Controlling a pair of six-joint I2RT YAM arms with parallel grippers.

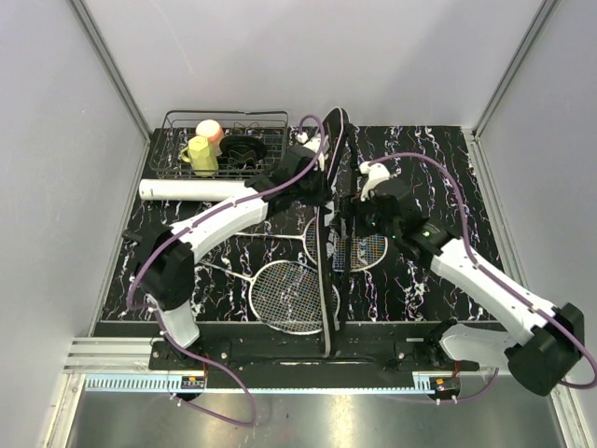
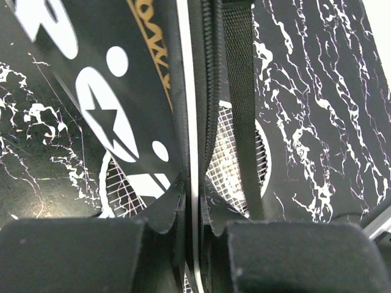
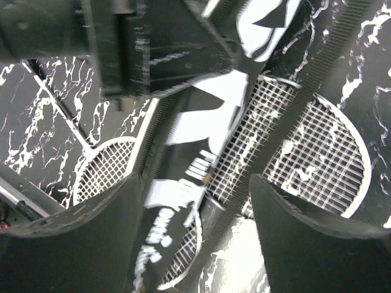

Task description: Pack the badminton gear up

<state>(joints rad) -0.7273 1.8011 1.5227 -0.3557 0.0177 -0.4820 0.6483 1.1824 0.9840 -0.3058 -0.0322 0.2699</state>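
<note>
Basket [image 1: 227, 140] with a yellow cup [image 1: 202, 155] and a pink cup [image 1: 211, 131] sat at the far left of the table [image 1: 438, 168], well apart from both claws. Tube [image 1: 191, 189] lay flat just in front of the basket, left of the left arm, nothing on it.

Bag [image 2: 122, 73] stood on edge down the middle of the table, running near to far, and split the workspace: left arm on its left, right arm on its right. Two rackets lay flat beside and under it. Left racket [image 1: 284, 297] had its head near the front edge, with the shaft running off left under the left arm. Right racket [image 1: 364, 250] was on the other side, its head partly hidden by the bag wall.

Left claw [image 2: 190, 229] was closed on the bag's upper edge, with the white piping pinched between the pads. Zipper [image 2: 211, 91] and strap [image 2: 240, 91] ran just right of the grip. Racket strings showed below, either side of the edge.

Right claw [image 3: 195, 244] was wide open and held nothing. It hung over the bag's open side, and the printed flap and a zipper line passed between the fingers. Couldn't tell whether either finger touched the flap. Right racket's head lay directly below, toward the right finger. Both claws were near each other at the bag's far half.
</note>
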